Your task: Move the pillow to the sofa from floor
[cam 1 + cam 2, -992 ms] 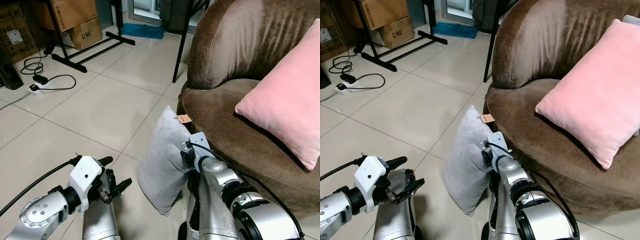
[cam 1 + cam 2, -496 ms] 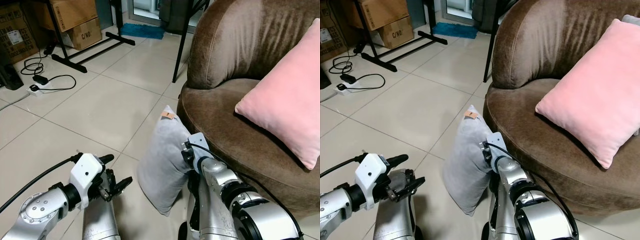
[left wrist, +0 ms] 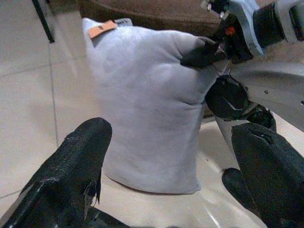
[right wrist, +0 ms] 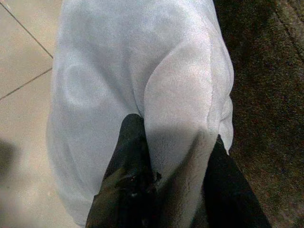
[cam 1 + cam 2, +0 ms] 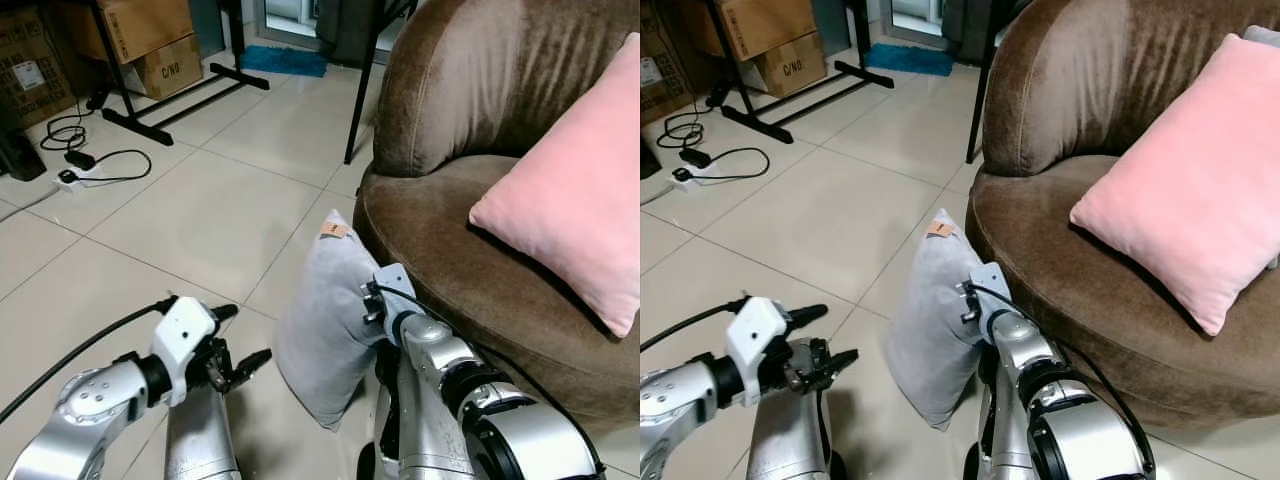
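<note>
A grey pillow [image 5: 325, 320] with a small orange tag stands on edge on the tiled floor, leaning against the front of the brown sofa [image 5: 470, 270]. My right gripper [image 4: 175, 135] is shut on the pillow's sofa-side edge, with a fold of grey fabric [image 4: 118, 71] pinched between its fingers; from the head it shows at the pillow's right side [image 5: 374, 306]. My left gripper [image 5: 240, 368] hovers low over the floor just left of the pillow, open, its fingers [image 3: 80, 152] spread wide and facing the pillow's broad face [image 3: 142, 109].
A pink pillow [image 5: 570, 200] leans on the sofa seat at the right. Cardboard boxes [image 5: 150, 40], a black stand's legs [image 5: 180, 95], a power strip with cable [image 5: 72, 175] and a blue mat [image 5: 285, 60] lie farther off to the left. Open tiles stretch between.
The tag at the pillow's top corner has flipped left, away from the sofa edge. My left gripper has crept to the right, closer to the pillow.
</note>
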Controlling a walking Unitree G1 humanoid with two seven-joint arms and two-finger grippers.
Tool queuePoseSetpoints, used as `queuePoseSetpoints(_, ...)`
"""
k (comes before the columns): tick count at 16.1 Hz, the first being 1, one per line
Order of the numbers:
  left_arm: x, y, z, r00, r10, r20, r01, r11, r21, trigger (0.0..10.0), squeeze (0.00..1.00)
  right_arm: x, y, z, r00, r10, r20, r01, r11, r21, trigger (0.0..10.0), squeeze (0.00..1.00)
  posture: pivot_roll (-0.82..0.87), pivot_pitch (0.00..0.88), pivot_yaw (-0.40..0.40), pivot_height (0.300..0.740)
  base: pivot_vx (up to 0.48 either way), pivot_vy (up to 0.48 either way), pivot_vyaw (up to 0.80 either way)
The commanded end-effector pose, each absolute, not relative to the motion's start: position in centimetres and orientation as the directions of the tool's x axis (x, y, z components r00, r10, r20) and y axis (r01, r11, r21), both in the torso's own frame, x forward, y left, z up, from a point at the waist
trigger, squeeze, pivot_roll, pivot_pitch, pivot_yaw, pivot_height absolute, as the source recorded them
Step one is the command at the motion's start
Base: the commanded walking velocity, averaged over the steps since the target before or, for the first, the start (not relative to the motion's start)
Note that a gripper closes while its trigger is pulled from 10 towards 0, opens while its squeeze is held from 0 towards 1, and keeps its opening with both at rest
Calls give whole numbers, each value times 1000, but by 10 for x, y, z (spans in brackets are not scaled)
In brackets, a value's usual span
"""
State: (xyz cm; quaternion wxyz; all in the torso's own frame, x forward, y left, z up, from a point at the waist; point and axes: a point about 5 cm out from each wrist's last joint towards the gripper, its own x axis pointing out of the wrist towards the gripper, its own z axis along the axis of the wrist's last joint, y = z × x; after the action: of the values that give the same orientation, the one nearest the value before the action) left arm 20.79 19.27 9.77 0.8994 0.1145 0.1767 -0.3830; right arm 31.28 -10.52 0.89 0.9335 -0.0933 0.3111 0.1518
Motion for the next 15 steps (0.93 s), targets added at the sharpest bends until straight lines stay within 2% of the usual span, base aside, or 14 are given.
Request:
queuePoseSetpoints(1,210,191,96,624,-662,-415,744,665,58,10000,0,316,-102,12,759,249,-602,-355,933,-63,0,0,-39,0,-21,406,0,0,0)
queuePoseSetpoints(6,220,192,94,632,-658,-409,748,656,101,10000,0,324,-96,26,798,328,-506,-367,930,23,0,0,-64,0,-3,406,0,0,0)
queuePoseSetpoints(8,227,197,101,703,-610,-365,691,708,148,10000,0,334,-97,44,845,360,-396,-352,931,94,0,0,-72,0,2,406,0,0,0)
queuePoseSetpoints(10,227,202,114,788,-546,-283,602,781,169,10000,0,339,-109,77,904,357,-234,-319,930,184,0,0,-82,0,2,406,0,0,0)
queuePoseSetpoints(11,225,203,124,835,-503,-225,542,822,175,10000,0,331,-115,104,928,353,-117,-320,919,230,0,0,-77,0,-16,406,0,0,0)
queuePoseSetpoints(12,225,203,127,851,-484,-204,519,835,182,10000,0,325,-116,113,931,355,-86,-323,909,264,0,0,-75,0,-18,406,0,0,0)
queuePoseSetpoints(13,225,202,133,876,-452,-171,479,856,196,10000,0,319,-119,123,941,333,-63,-306,915,263,3020,0,-69,0,-25,406,0,0,0)
queuePoseSetpoints(14,227,197,141,903,-412,-120,429,879,207,10000,0,309,-116,134,930,367,-6,-353,899,259,10000,0,-65,0,-29,406,0,0,0)
queuePoseSetpoints(15,228,193,147,916,-392,-88,402,891,212,10000,0,303,-117,136,938,348,5,-337,906,254,10000,0,-68,0,-27,410,0,0,0)
